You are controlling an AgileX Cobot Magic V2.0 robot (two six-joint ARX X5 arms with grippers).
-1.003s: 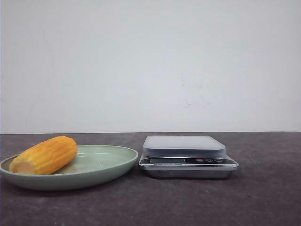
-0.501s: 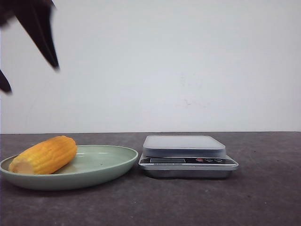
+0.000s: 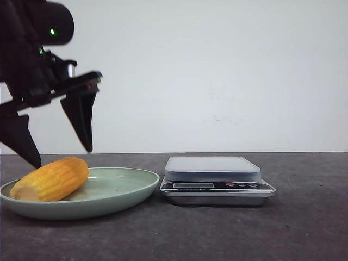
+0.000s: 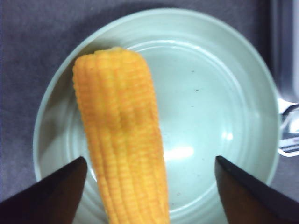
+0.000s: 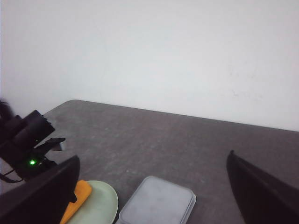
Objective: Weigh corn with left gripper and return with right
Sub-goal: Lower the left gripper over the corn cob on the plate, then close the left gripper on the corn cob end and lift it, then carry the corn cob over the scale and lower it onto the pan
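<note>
The yellow-orange corn lies on its side at the left of a pale green plate. My left gripper hangs open just above the corn, one finger on each side, not touching it. In the left wrist view the corn runs between the two spread black fingertips, nearer one of them, over the plate. My right gripper is open and empty, high above the table. From there I see the corn, the plate and the left arm.
A silver kitchen scale with a flat grey platform stands right of the plate, almost touching its rim; it also shows in the right wrist view. Dark grey tabletop runs to a white wall behind.
My left gripper has come into view from the upper left and dropped down over the plate, fingers spread either side of the corn. Corn, plate and scale have not moved.
</note>
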